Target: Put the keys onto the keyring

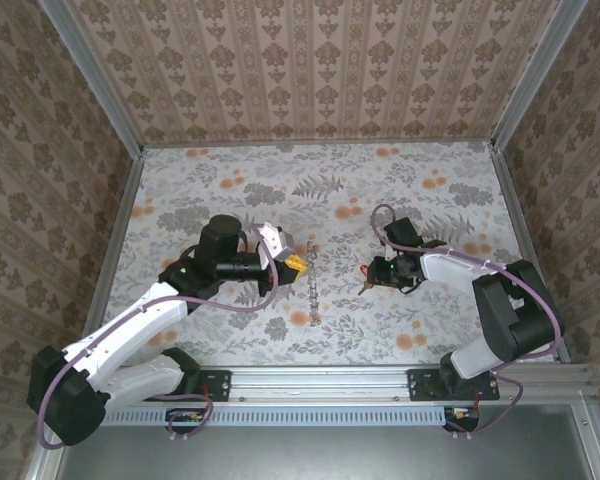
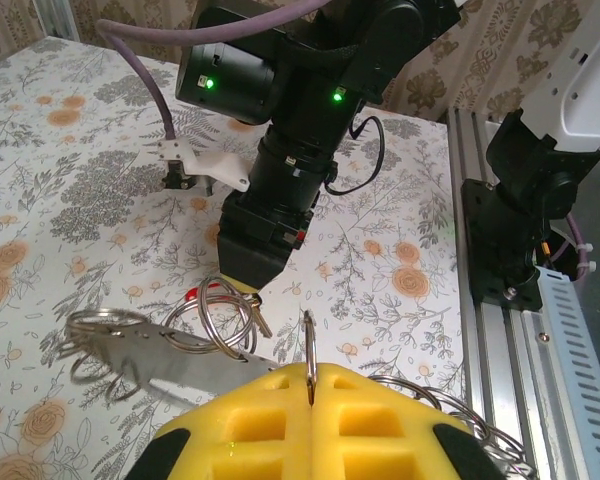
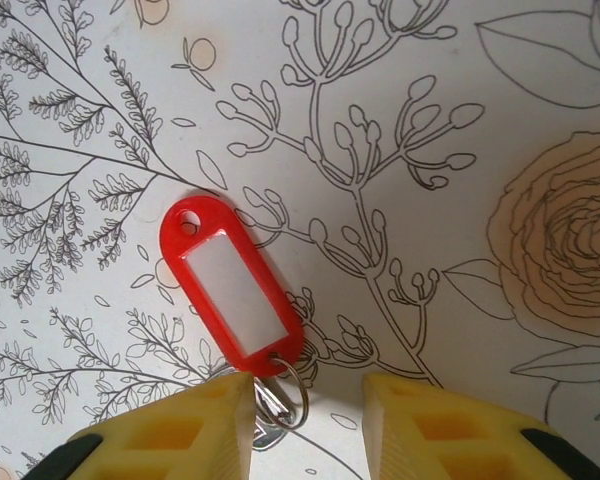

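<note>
My left gripper (image 1: 294, 262) is shut on the keyring (image 2: 309, 345), a thin metal hoop that stands edge-on between the yellow fingertips (image 2: 270, 395). The keys (image 3: 232, 290), a red oblong tag with a white label joined by a small split ring to a silvery key (image 3: 265, 425), lie flat on the floral table. My right gripper (image 3: 307, 395) hovers low over them, open, with the split ring and key head between its fingers, close to the left one. In the left wrist view the right gripper (image 2: 248, 262) stands over the red tag (image 2: 192, 294), just beyond the hoop.
Several linked rings (image 2: 215, 315) and a flat metal piece (image 2: 170, 360) hang by the held hoop, trailing as a chain (image 1: 311, 295) toward the near edge. An aluminium rail (image 1: 320, 380) runs along the front; patterned walls (image 1: 310, 60) close the other sides.
</note>
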